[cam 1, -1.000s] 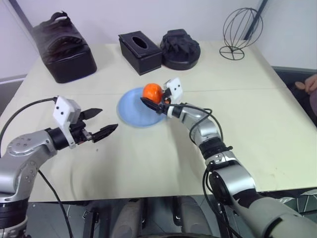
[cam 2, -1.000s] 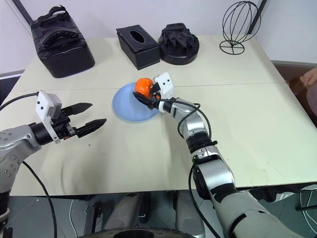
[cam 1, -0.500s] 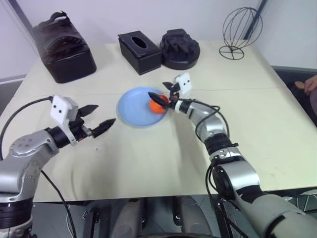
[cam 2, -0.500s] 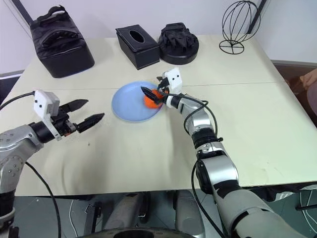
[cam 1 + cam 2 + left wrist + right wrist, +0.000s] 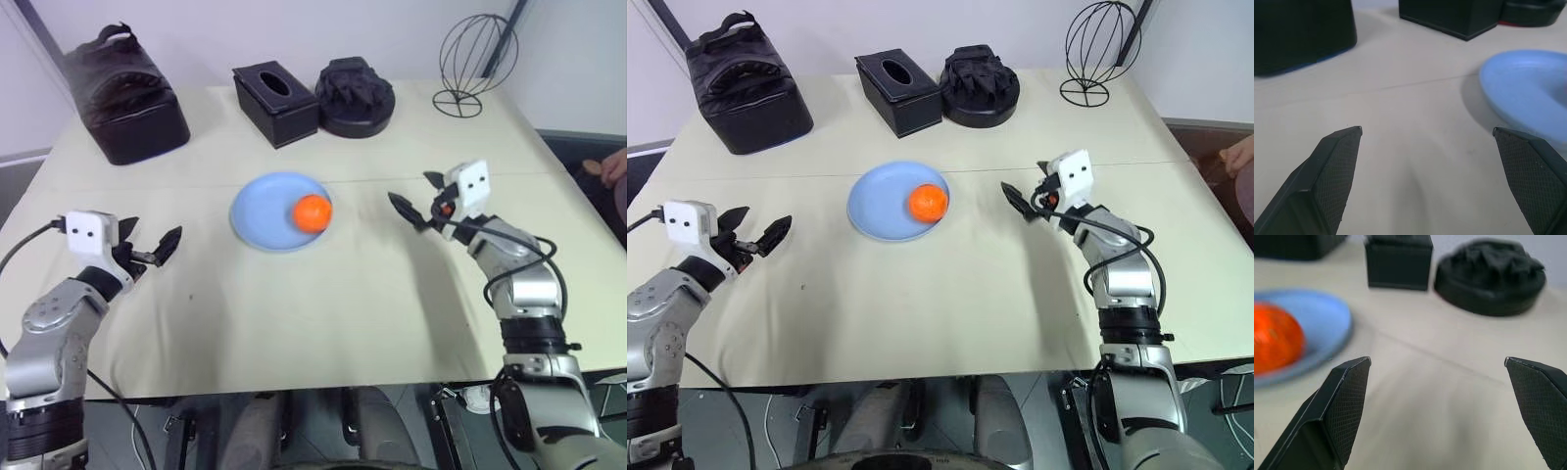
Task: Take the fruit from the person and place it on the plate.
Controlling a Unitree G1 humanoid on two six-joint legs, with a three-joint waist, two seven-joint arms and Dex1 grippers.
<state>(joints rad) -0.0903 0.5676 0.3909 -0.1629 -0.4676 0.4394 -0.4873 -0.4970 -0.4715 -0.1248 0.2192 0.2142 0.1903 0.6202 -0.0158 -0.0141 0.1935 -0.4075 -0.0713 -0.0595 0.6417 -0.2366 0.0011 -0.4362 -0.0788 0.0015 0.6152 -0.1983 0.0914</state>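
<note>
Nearest, the left gripper (image 5: 152,252) is held low over the bare table (image 5: 323,323) well to the left of the plate (image 5: 257,211), its two black, fine-checkered fingers spread wide with nothing between them, so it can be judged idle and kept out of the way. On the other side the right gripper (image 5: 419,201) is held level and pointed toward the plate, its fingers likewise spread wide and empty, apart from the fruit (image 5: 312,212). The fruit lies on the plate, on its right part just inside the rim, which suggests the placing is done (a small, round, glossy orange thing on a flat, plain, light-blue disc with a slightly raised edge). The table is a matte, pale cream surface, crossed by a faint seam. Farther back stand a black rectangular tissue box (image 5: 276,102) with an oval slot, a round, lumpy black object (image 5: 356,95) beside it, a soft black bag (image 5: 125,102) at the far left, and a thin wire globe on a ring base (image 5: 477,64) at the far right. A hand (image 5: 614,166) is glimpsed at the right edge.
</note>
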